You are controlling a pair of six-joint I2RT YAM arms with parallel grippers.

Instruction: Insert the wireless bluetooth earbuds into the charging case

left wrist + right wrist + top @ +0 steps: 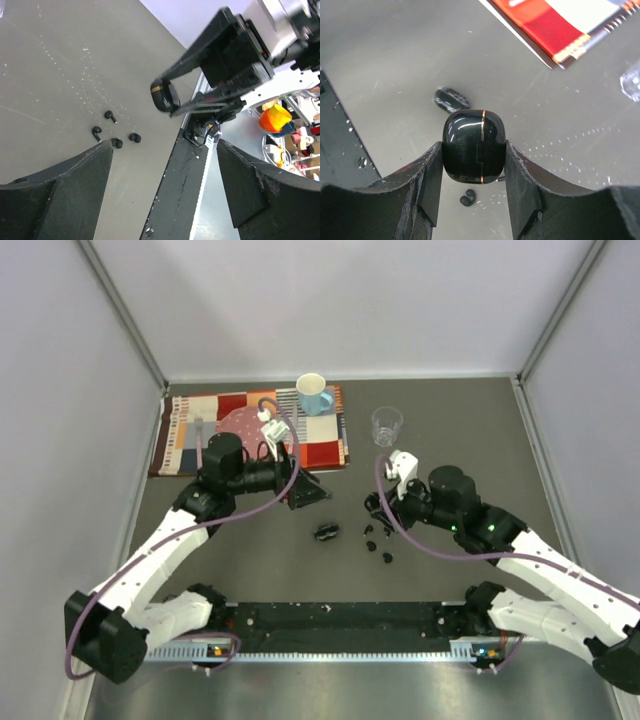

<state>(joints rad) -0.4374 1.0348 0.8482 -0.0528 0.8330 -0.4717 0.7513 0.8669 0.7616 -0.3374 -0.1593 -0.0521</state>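
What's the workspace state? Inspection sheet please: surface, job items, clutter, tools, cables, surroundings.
Surface: dark grey table, light specks and scuffs.
Job's things: four tiny glossy black earbuds loose on the table; glossy black rounded charging case with a gold seam, closed, off the table; second black oval case lying on the table.
Clutter: patchwork placemat with a blue mug on it; clear glass cup.
Grippers: left tool open, empty; right tool shut on the gold-seamed case.
Cables: purple cable looped along each arm.
Surroundings: white enclosure walls.
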